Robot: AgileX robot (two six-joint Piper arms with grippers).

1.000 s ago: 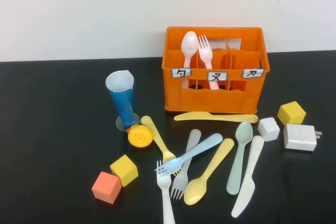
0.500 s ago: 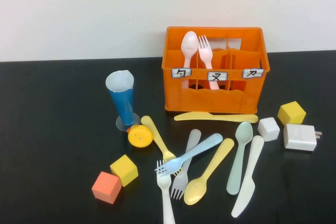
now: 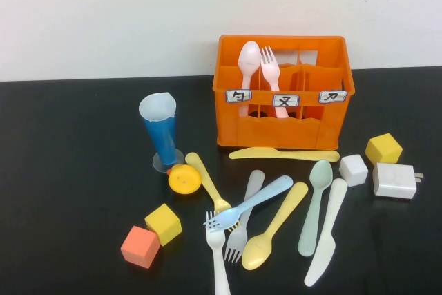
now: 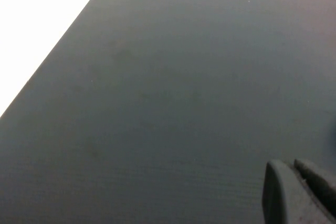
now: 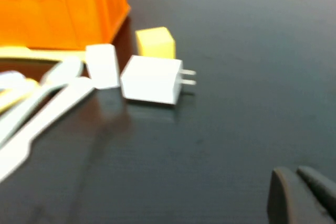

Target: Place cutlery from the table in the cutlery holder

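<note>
The orange cutlery holder (image 3: 276, 132) stands at the back of the black table (image 3: 69, 170), with a pink spoon (image 3: 248, 60) and a pink fork (image 3: 271, 67) upright in it. In front lie a yellow knife (image 3: 283, 154), pale green spoon (image 3: 314, 205), white knife (image 3: 327, 233), yellow spoon (image 3: 276, 229), blue fork (image 3: 248, 203), grey fork (image 3: 243, 222), white fork (image 3: 219, 260) and a yellow utensil (image 3: 206, 181). Neither gripper shows in the high view. My left gripper (image 4: 291, 169) is shut and empty over bare table. My right gripper (image 5: 294, 174) is shut and empty, right of the holder (image 5: 63, 14).
A blue cup (image 3: 161, 132) and a yellow round toy (image 3: 184, 179) stand left of the cutlery. A yellow cube (image 3: 164, 224) and an orange cube (image 3: 140, 246) lie front left. A white cube (image 3: 353, 169), yellow cube (image 3: 383, 148) and white plug adapter (image 3: 394, 181) lie right.
</note>
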